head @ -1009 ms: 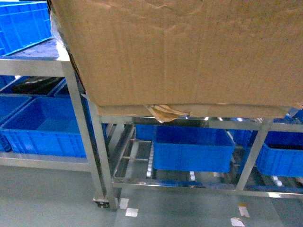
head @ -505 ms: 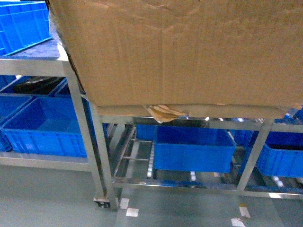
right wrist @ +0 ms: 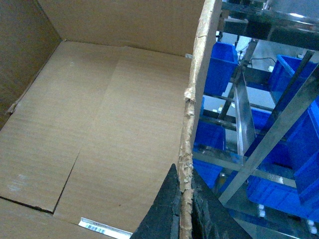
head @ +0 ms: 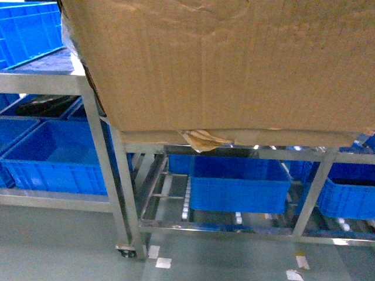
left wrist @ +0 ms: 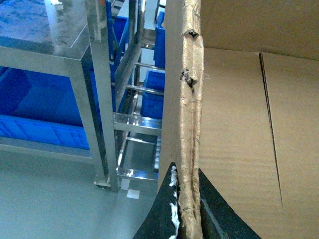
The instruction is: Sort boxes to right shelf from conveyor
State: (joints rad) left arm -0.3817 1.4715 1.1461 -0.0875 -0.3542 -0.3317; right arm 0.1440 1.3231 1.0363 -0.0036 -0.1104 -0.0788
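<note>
A large brown cardboard box point(head: 234, 64) fills the upper head view, held in the air in front of the steel right shelf point(head: 126, 187). My left gripper point(left wrist: 187, 209) is shut on the box's ragged left wall rim point(left wrist: 192, 99). My right gripper point(right wrist: 185, 209) is shut on the box's right wall rim point(right wrist: 197, 84). The box's empty inside point(right wrist: 99, 124) shows in the right wrist view. A wrinkled scrap of tape point(head: 202, 139) hangs under the box. The conveyor is out of view.
Blue plastic bins point(head: 237, 184) sit on the shelf's lower roller tier and on a second steel rack point(head: 53, 155) at the left. A castor foot point(head: 130, 252) stands on the grey floor. Bins and steel bars point(right wrist: 249, 129) are close beside the box's right wall.
The box has stayed in the same place in the head view; both grips are unchanged.
</note>
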